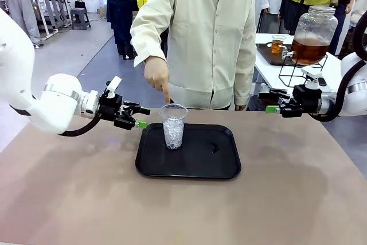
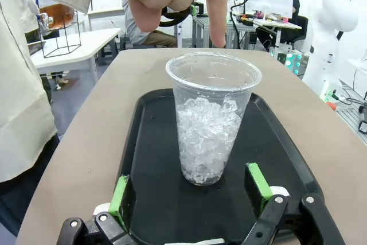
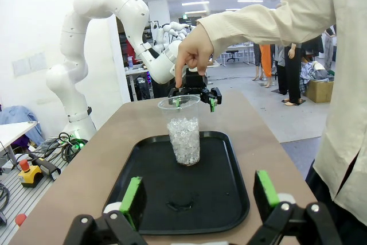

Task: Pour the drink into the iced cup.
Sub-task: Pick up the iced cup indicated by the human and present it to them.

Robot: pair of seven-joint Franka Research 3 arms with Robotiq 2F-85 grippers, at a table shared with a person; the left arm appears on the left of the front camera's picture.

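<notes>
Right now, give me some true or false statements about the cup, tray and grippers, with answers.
The cup holds ice and stands upright on the black tray. True.
The left gripper is shut on the cup. False: it is open, apart from the cup.
The person's hand points a finger down at the cup. True.
The cup holds amber drink. False: the drink is in the dispenser jar.

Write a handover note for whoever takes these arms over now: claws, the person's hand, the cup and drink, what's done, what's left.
Left gripper: open, empty, at the tray's left edge, facing the cup.
Right gripper: open, empty, right of the tray.
Person's hand: points down at the cup.
Cup: upright on the tray, ice only.
Drink: in the jar on the far white table.
Nothing poured; the pour is left.
</notes>
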